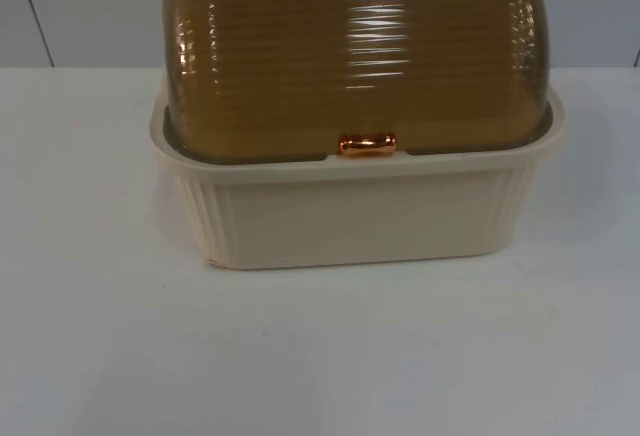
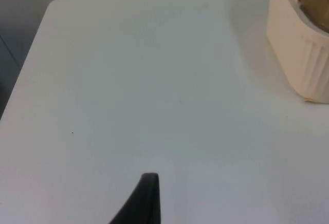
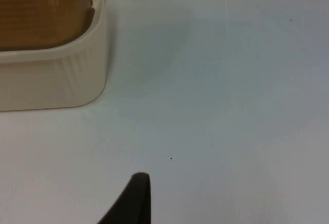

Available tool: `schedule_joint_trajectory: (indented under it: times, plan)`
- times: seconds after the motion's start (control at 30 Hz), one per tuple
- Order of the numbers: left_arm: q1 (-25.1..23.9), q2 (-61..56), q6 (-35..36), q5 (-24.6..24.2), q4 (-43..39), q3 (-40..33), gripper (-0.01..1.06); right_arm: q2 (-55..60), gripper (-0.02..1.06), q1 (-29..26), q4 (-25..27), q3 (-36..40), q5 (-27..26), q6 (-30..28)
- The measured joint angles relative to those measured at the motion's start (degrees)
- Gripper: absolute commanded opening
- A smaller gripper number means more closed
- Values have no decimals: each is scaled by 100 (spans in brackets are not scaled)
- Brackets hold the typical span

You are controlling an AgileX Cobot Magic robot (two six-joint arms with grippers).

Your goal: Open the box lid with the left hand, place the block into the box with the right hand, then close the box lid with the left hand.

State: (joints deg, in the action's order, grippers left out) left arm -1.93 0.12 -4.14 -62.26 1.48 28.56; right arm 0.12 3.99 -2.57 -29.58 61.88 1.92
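Box (image 1: 360, 221), cream w/ ribbed amber lid (image 1: 355, 51) down & copper handle (image 1: 367, 144) at front rim, sits mid-table by the wall; lid top cut off. We see one black fingertip each of left gripper (image 2: 146, 198) & right gripper (image 3: 134, 198) over bare white table (image 1: 300, 356), box's corner nearby, so can't tell if fingers are apart or together.

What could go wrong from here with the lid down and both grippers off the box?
1. The copper handle is small and glossy, low at the front edge of the closed amber lid; the left gripper could slip off it.
2. The cream box sits loose on the white table; pushing the lid may slide it.
3. The right gripper waits over bare table, no block nearby.
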Motion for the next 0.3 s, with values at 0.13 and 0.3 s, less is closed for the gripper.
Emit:
schedule_joint_trajectory:
  times: [0.13,0.3]
  plan:
    - [0,0,0,0,0,0,100,0,105,0,0,0,0,0]
    - [0,0,80,0,0,0,100,0,105,0,0,0,0,0]
